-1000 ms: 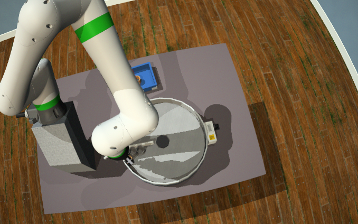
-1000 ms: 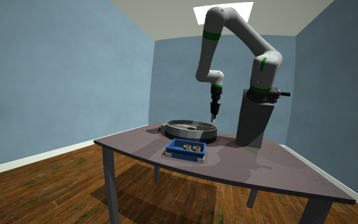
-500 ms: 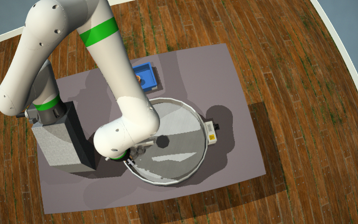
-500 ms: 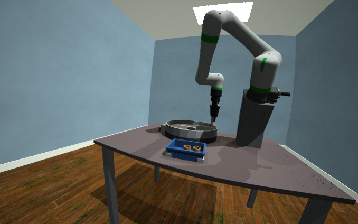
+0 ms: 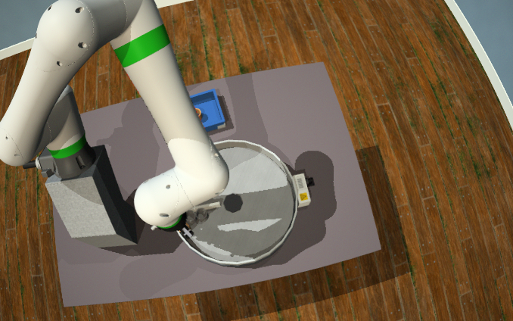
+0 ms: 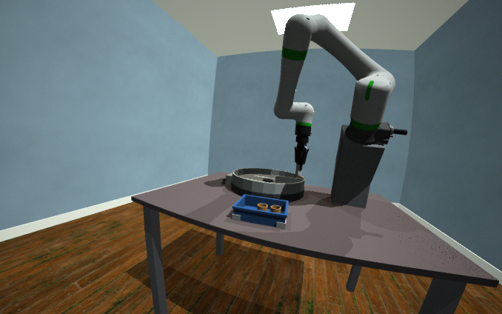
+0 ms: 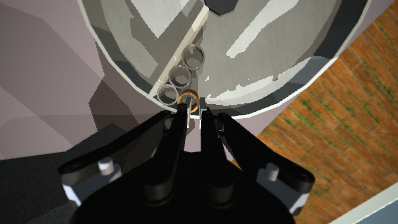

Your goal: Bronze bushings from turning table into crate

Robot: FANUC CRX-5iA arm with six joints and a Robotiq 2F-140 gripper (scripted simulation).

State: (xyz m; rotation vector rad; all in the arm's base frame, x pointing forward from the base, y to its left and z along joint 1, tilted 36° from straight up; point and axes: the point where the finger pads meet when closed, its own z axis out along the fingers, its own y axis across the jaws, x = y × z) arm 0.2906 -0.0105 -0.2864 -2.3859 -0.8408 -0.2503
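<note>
The turning table (image 5: pixel 259 159) (image 6: pixel 251 187) bears three grey steel bushings, in the wrist view one (image 7: pixel 203 54) nearest the hub, one (image 7: pixel 190 76) in the middle and one (image 7: pixel 159 96) by the wall. A bronze bushing (image 7: pixel 181 98) stands beside the last, close to the rim. My gripper (image 5: pixel 187 232) (image 6: pixel 299 171) (image 7: pixel 195 104) points down over it, fingers a narrow gap apart with nothing gripped. In the wrist view the left fingertip overlaps the ring and the right one is beside it. The blue crate (image 5: pixel 221 113) (image 6: pixel 259 212) holds two bronze bushings (image 6: pixel 262 206) (image 6: pixel 275 208).
A pale bar (image 5: pixel 214 205) (image 7: pixel 192 31) runs from near the hub to the rim, alongside the steel bushings. A raised wall rings the turning table. A white box (image 5: pixel 302 190) is fixed outside it. The arm's grey pedestal (image 5: pixel 83 207) (image 6: pixel 356 167) stands close by. The arm partly hides the crate in the top view.
</note>
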